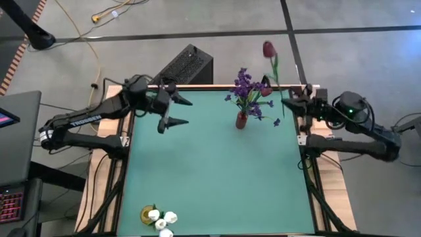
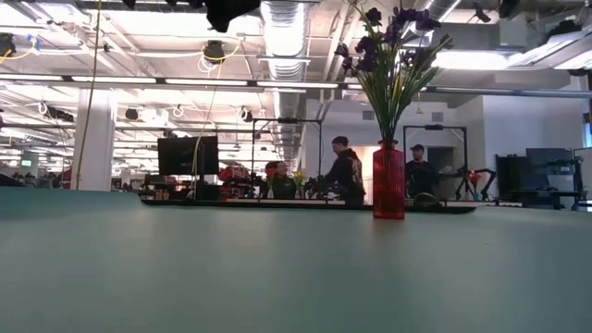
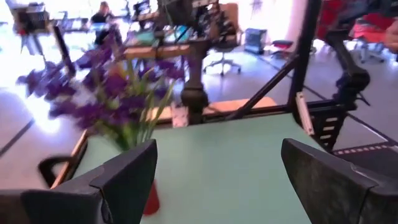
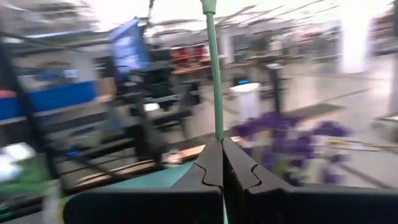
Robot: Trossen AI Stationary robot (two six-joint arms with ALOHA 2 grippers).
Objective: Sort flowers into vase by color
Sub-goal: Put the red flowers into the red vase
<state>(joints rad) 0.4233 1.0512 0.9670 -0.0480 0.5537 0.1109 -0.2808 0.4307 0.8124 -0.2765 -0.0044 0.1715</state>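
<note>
The right gripper has its fingers pressed together on the green stem of a dark red tulip, whose bud stands out past the far edge of the table in the high view; the right wrist view shows only the stem rising from the pinch, the bud cut off at the frame's edge. That gripper sits at the table's far right corner, the arm jutting out past the right edge. The purple sprigs stand in a red vase near the far edge, a little right of centre; the low view shows the vase upright and its glass plainly, and from above it is plainly visible below the blooms. The white tulip heads lie clustered at the near edge toward the left corner, beside a small yellowish object too small to make out, and only the high view shows them. The left gripper hangs over the far left part of the table with its fingers spread wide and nothing between them; its wrist view looks across at the blurred purple sprigs. In the low view both arms are almost wholly out of frame, and people stand in the room behind the table.
</note>
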